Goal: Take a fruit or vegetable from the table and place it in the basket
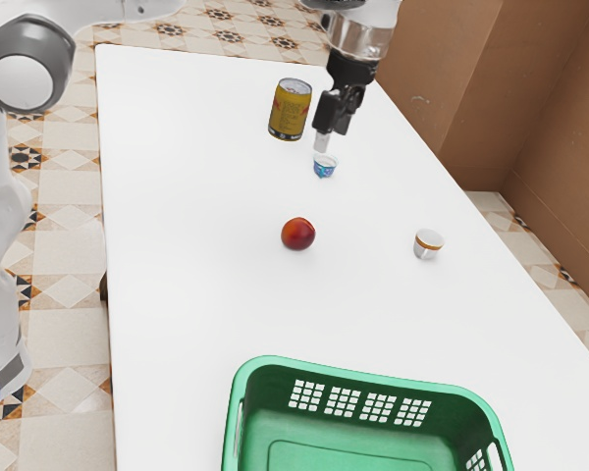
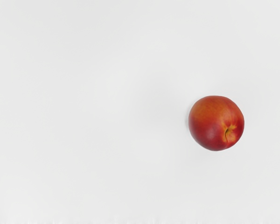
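High over the table's far part in the exterior view is my gripper, above a small blue-and-white cup; whether it is open or shut cannot be made out. A red-orange nectarine rests on the white table, lower in that view than the gripper and apart from it. From the wrist camera the nectarine shows its stem hollow. The green basket, with grid-like holes in its wall, stands at the near end of the table, and its visible floor is bare.
Beside the gripper, toward the exterior view's left, stands a yellow can. The small blue-and-white cup lies below the gripper. A white cup with an orange-brown band sits toward the exterior view's right. Brown walls rise beyond the table edge.
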`<state>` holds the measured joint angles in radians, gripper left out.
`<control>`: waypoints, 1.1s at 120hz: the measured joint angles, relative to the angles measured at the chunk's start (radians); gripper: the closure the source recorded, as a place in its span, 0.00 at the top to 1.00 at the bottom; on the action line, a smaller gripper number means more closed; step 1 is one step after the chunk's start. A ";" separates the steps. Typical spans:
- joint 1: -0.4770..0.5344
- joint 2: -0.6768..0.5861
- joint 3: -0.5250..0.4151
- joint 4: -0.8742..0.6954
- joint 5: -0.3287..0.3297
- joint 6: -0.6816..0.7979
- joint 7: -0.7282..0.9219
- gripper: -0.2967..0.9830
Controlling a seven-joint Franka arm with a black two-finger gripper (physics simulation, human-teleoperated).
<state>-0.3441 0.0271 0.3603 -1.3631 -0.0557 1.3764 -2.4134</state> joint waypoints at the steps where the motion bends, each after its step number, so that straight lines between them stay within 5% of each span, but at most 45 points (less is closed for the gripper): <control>1: -0.003 0.000 0.000 0.000 0.000 -0.001 -0.001 0.77; 24: -0.117 -0.076 0.000 -0.002 0.001 -0.048 -0.022 0.77; 42: -0.258 -0.076 0.149 -0.032 0.026 -0.100 0.004 0.77; 58: 0.038 -0.218 -0.006 -0.397 0.047 -0.010 0.097 0.77; 80: 0.204 -0.299 -0.071 -0.592 0.078 0.162 0.227 0.77; 103: 0.262 -0.280 -0.066 -0.599 0.082 0.265 0.329 0.77; 132: 0.248 -0.264 -0.124 -0.606 0.067 0.316 0.863 0.77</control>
<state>-0.0960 -0.2370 0.2367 -1.9689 0.0117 1.6925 -1.5509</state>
